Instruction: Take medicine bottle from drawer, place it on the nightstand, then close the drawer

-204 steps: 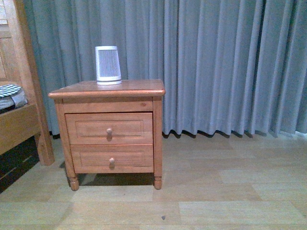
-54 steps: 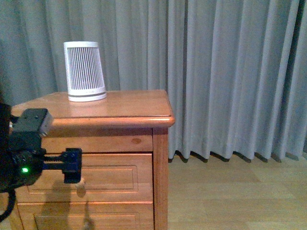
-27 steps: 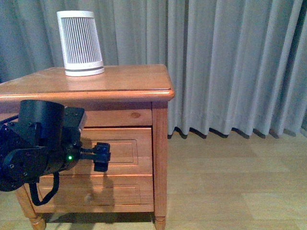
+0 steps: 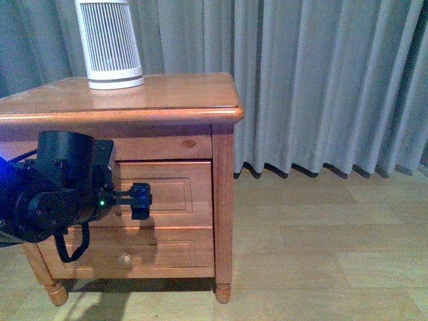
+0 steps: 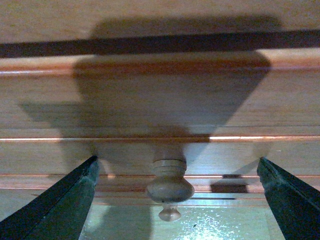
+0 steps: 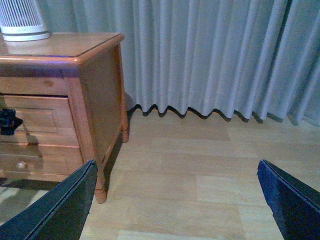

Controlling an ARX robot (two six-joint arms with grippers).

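Logged a pale wood-plank floor (image 4: 321, 254) and a grey pleated curtain (image 4: 321, 80) hanging down to it behind the reddish-brown nightstand (image 4: 167, 100). Noted a white ribbed device (image 4: 109, 47) standing upright at the rear of the flat top, toward its left. Found the upper drawer (image 4: 180, 194) shut flush with the frame, and the shorter lower drawer (image 4: 174, 257) likewise shut beneath it. Placed the left gripper (image 4: 140, 200) right in front of the upper drawer's panel, spread wide. Confirmed this in the left wrist view, with the round wooden knob (image 5: 170, 182) between the two dark fingers (image 5: 65, 200) and touched by neither. Read the right gripper (image 6: 176, 165) as spread wide too, holding nothing, facing the nightstand's right-hand side and open floor. Compared with half a second ago: saw the nightstand sit slightly higher in the front view and the left gripper keep the same spot against the panel. Compared with the earliest frame: stood far closer to the nightstand, lost the bed frame from sight, gained the left arm in view. Could not see the medicine bottle in any view, with the drawer's interior closed off. Lost the device's top to the upper frame edge. Lost the nightstand's left side and the upper drawer's knob in the front view behind the black arm (image 4: 60, 194).
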